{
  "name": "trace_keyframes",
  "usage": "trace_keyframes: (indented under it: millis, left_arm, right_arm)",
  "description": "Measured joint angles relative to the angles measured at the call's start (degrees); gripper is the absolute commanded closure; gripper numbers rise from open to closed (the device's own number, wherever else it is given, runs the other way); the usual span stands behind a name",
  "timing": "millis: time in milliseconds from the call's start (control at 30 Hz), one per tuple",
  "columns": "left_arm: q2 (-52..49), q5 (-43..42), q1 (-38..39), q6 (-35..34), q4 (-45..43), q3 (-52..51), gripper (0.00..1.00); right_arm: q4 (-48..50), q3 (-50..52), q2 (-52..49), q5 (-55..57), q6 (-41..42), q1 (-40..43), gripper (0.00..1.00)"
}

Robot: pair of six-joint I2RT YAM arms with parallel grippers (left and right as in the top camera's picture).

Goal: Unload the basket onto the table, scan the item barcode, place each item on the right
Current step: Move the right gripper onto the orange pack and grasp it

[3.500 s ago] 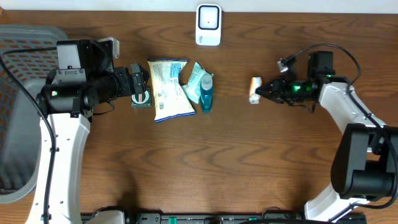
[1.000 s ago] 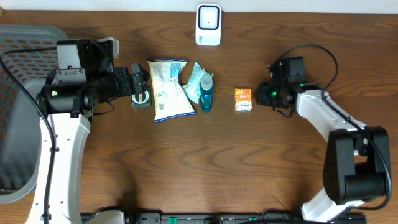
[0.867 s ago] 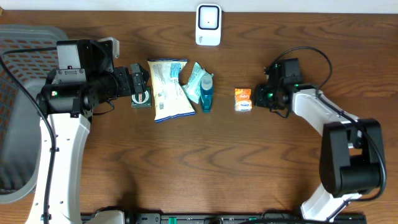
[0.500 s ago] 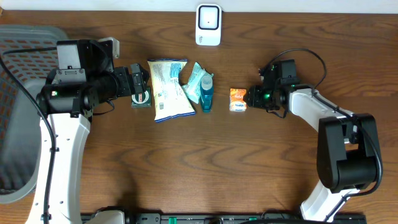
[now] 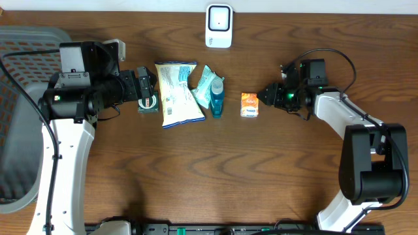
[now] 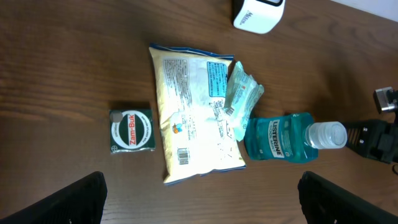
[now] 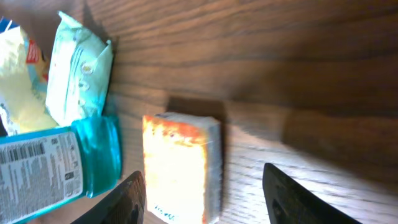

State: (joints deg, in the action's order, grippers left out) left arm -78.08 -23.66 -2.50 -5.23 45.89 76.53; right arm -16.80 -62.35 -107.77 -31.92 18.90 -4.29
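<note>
Shows the small orange cardboard box (image 5: 249,104) lying flat on the brown wooden surface (image 5: 196,176), right of centre. Places the right tool (image 5: 268,95) just to the right of that box, fingers parted on either side of empty air, gripping nothing. Cannot tell whether a fingertip touches the box. Finds the teal plastic mouthwash bottle (image 5: 217,101) just left of the box, with the pale green wipes packet (image 5: 206,81) and the white-and-yellow snack bag (image 5: 179,94) further left. Has the left tool (image 6: 199,202) spread wide and holding nothing, above the small green square tin box (image 6: 131,130). Sets the white barcode scanner (image 5: 219,26) at the far edge, well apart from the box.
</note>
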Motion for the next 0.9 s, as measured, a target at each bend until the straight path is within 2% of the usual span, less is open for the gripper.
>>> trace_keyframes:
  millis: [267,367,467,533,900]
  left_arm:
    - [0.0,0.0,0.0,0.0,0.0,0.0,0.02]
    - [0.0,0.02,0.0,0.0,0.0,0.0,0.02]
    - [0.0,0.0,0.0,-0.02,0.0,0.0,0.02]
    - [0.0,0.0,0.0,-0.02,0.0,0.0,0.02]
    - [0.0,0.0,0.0,0.0,0.0,0.0,0.02]
  right_arm:
    - [0.39,-0.24,-2.23,2.25,2.21,-4.17,0.5]
    - [0.98,-0.61,-4.39,1.25,2.89,-4.7,0.65]
    - [1.31,-1.55,-6.03,0.66,3.1,-4.68,0.92]
    - [1.42,-1.81,-6.64,-0.02,3.65,-4.61,0.99]
    - [2.54,-1.29,-5.64,-8.02,2.51,-0.09,0.99]
